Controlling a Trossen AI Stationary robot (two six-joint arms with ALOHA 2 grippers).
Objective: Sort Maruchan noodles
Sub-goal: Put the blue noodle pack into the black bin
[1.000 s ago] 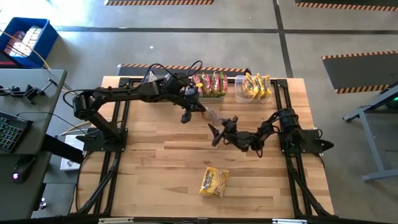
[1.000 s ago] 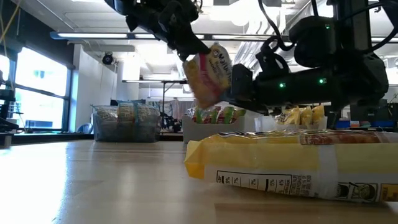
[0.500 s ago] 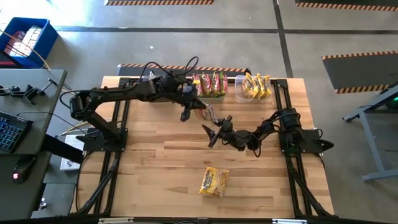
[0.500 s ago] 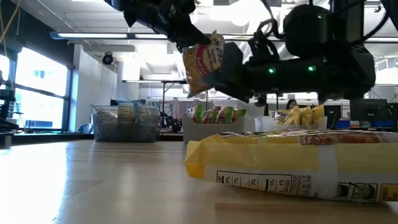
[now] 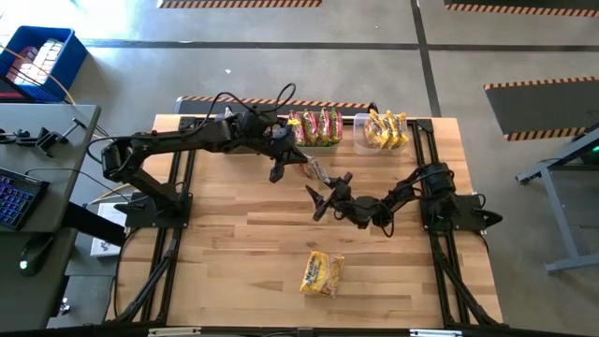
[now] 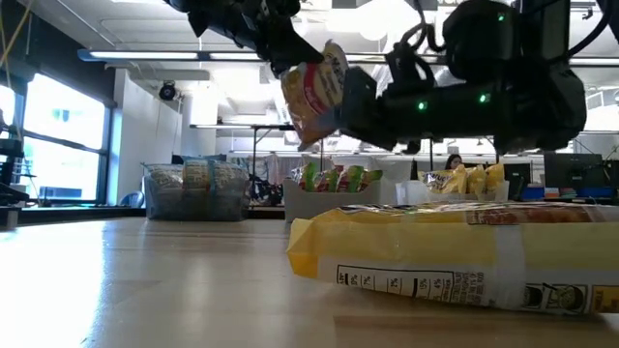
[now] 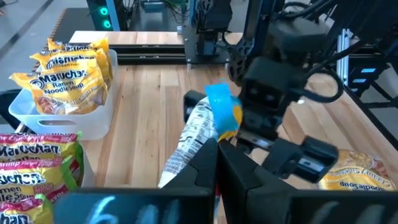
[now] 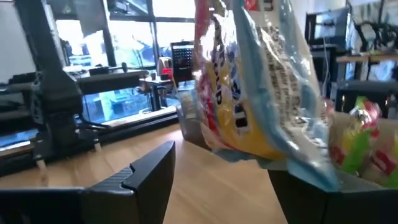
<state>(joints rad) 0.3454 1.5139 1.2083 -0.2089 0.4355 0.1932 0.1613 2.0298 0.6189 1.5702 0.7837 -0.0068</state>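
While our left hand (image 5: pixel 279 171) pinches a noodle packet (image 5: pixel 315 172) above the table (image 5: pixel 243 243), our right hand (image 5: pixel 325 195) waits spread just beside it.
We see another packet (image 5: pixel 322 273) lying flat near the front edge, and more standing in three bins (image 5: pixel 358 124) at the back.

A yellow, red and blue noodle packet (image 8: pixel 261 93) hangs at twelve o'clock above the spread right pincer (image 8: pixel 221 180), over the wooden bench (image 8: pixel 93 168).

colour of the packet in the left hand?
Yellow with red and blue print; right wrist view shows it best.
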